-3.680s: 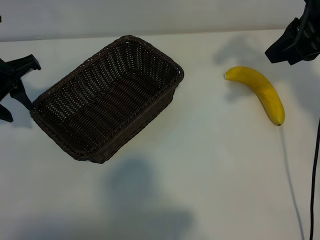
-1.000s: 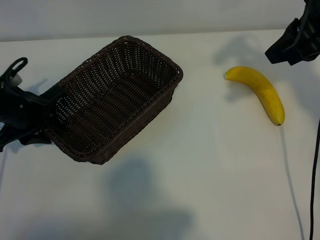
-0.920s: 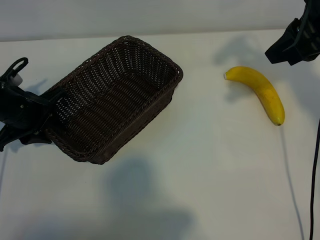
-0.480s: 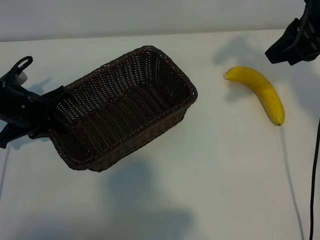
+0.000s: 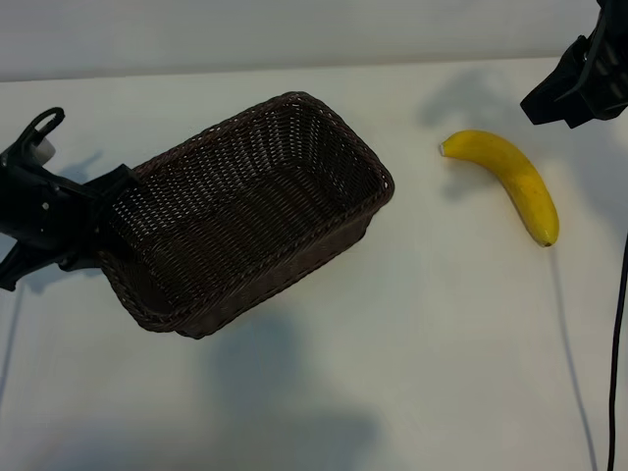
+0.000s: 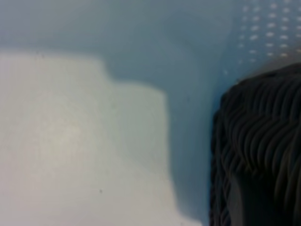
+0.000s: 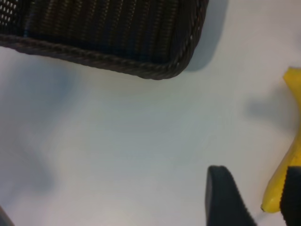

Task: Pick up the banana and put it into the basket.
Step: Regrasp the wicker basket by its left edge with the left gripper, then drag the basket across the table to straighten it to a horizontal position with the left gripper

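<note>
The dark brown wicker basket lies left of centre on the white table, and its woven wall fills one side of the left wrist view. My left gripper is shut on the rim of the basket's left short end. The yellow banana lies alone on the table at the right, apart from the basket. My right gripper hangs above the table's far right corner, beyond the banana and not touching it. In the right wrist view its dark fingers stand open, with the banana below them and the basket farther off.
A thin dark cable hangs down along the right edge. Bare white table spreads between the basket and the banana and across the whole front.
The left gripper closed on the basket's left end. The basket then slid and turned to the right, toward the banana. The banana and the right arm have not moved.
</note>
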